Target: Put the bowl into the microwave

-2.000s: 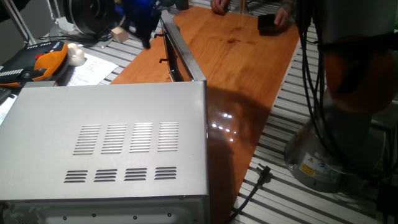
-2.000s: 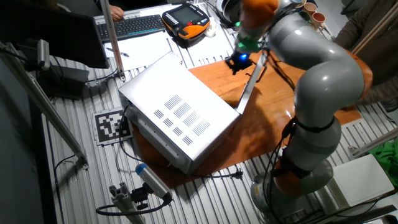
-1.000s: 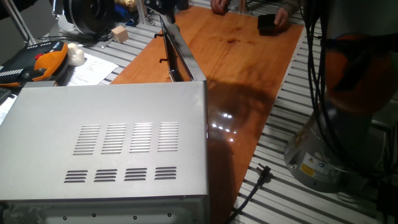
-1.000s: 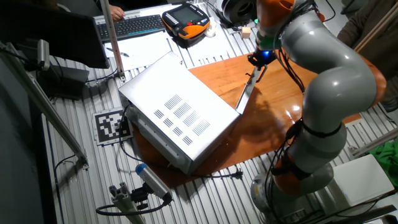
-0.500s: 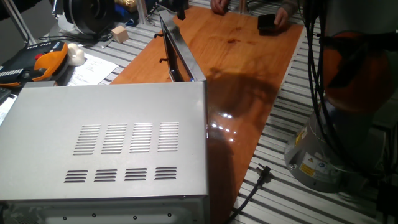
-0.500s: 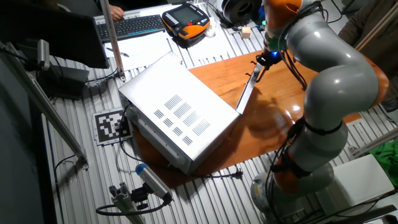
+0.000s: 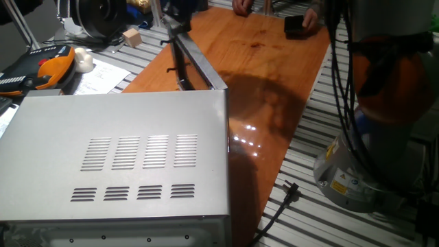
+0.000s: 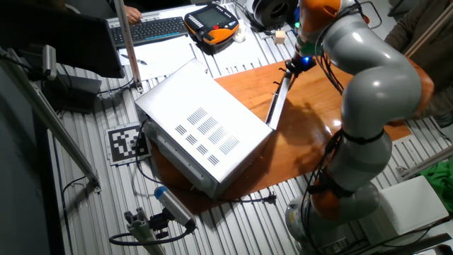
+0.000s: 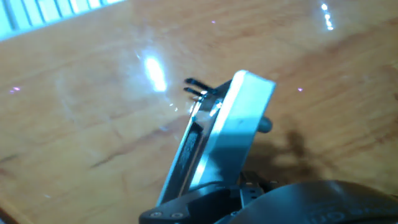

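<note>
The microwave (image 7: 123, 165) fills the near left of the table, its vented top (image 8: 202, 127) facing up. Its door (image 7: 195, 62) stands swung out over the wooden tabletop. My gripper (image 7: 180, 12) is at the door's free end (image 8: 285, 74), against or right beside it. The hand view looks down along that door end (image 9: 227, 130), with dark gripper parts (image 9: 205, 199) at the bottom edge. Its fingers are not clear in any view. The bowl is out of view, and the oven's inside is hidden.
A white lump (image 7: 84, 60), a wooden cube (image 7: 132, 36) and an orange pendant (image 7: 51, 68) lie on the slatted bench behind the microwave. A person's hands hold a black item (image 7: 295, 26) at the far table edge. A plug and cable (image 7: 288, 192) lie near the robot base (image 7: 357, 171).
The gripper has shifted left with the door's free end. The door has swung a little towards the microwave's front.
</note>
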